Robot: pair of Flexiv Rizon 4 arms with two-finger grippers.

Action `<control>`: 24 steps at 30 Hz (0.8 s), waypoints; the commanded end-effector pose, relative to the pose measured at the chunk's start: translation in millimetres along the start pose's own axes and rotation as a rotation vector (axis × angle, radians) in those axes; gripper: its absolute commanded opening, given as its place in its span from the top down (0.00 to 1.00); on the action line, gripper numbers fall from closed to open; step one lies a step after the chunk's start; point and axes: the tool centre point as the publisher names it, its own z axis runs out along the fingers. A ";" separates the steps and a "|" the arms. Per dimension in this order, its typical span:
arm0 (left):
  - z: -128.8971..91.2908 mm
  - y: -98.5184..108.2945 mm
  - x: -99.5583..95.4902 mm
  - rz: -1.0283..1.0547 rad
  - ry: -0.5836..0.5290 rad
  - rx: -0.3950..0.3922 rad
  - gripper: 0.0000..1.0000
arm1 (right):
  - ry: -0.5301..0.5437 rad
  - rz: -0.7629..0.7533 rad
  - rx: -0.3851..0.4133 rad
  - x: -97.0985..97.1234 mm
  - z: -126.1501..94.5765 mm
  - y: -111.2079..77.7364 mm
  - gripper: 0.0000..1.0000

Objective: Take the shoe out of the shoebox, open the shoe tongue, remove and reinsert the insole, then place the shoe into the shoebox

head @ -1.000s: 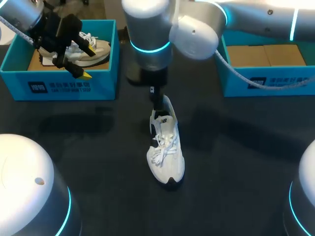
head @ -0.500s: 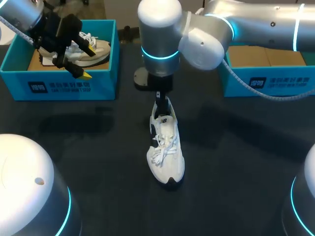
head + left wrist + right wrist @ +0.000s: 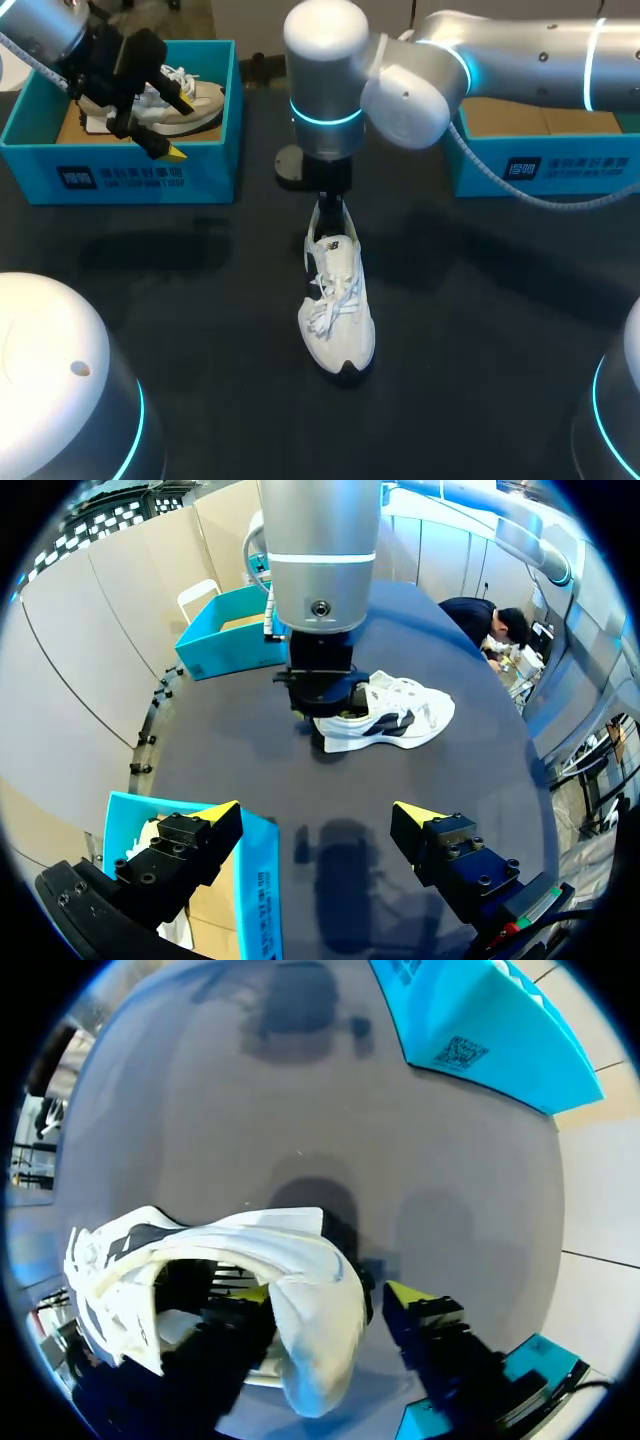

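Shoe: white shoe (image 3: 338, 305) stands on its sole mid-table (image 3: 200, 300), toe toward the robot, well apart from both boxes.
Right gripper: right gripper (image 3: 335, 1300) is down at the heel, fingers spread astride the heel collar, one inside the shoe and one outside.
Left gripper: left gripper (image 3: 178, 128) hangs over the left shoebox (image 3: 120, 170), fingers wide apart, nothing between them.
Left shoebox: blue, holds a beige shoe (image 3: 195, 100).
Right shoebox: right shoebox (image 3: 540, 165) is blue and sits under the right arm.
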 end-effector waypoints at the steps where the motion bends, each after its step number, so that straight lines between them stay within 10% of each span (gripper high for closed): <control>1: -0.5 0.2 1.0 0.001 -0.001 -0.002 0.00 | 0.000 0.005 0.003 2.8 3.0 -1.1 0.81; 3: -0.5 0.2 1.0 0.001 -0.001 -0.002 0.00 | 0.003 0.017 0.007 4.5 5.0 -2.5 1.00; 13: -0.5 0.2 1.0 0.001 -0.001 -0.002 0.00 | 0.004 0.049 0.006 6.8 -7.9 -5.5 1.00; 24: -0.5 0.2 1.0 0.001 -0.001 -0.002 0.00 | 0.084 0.076 -0.016 -2.9 -93.6 -18.4 1.00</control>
